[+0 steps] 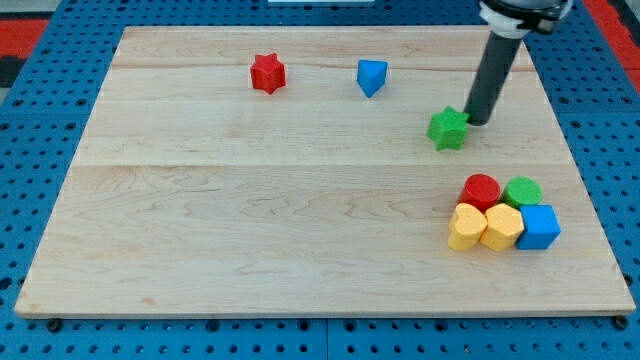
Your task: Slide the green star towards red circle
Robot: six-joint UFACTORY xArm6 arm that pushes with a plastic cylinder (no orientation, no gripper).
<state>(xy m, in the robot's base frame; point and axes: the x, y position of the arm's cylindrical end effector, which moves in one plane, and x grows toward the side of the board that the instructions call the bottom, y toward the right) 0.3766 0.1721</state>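
Note:
The green star (pixel 447 128) lies on the wooden board at the view's right, above the block cluster. My tip (pixel 477 121) is just to the right of the green star, touching or nearly touching its upper right side. The red circle (pixel 481 190) sits below the star at the top left of a tight cluster near the view's lower right.
The cluster also holds a green circle (pixel 523 191), two yellow blocks (pixel 466 226) (pixel 501 227) and a blue cube (pixel 539 226). A red star (pixel 267 73) and a blue triangular block (pixel 371 76) lie near the board's top. The board's right edge (pixel 585 190) is close.

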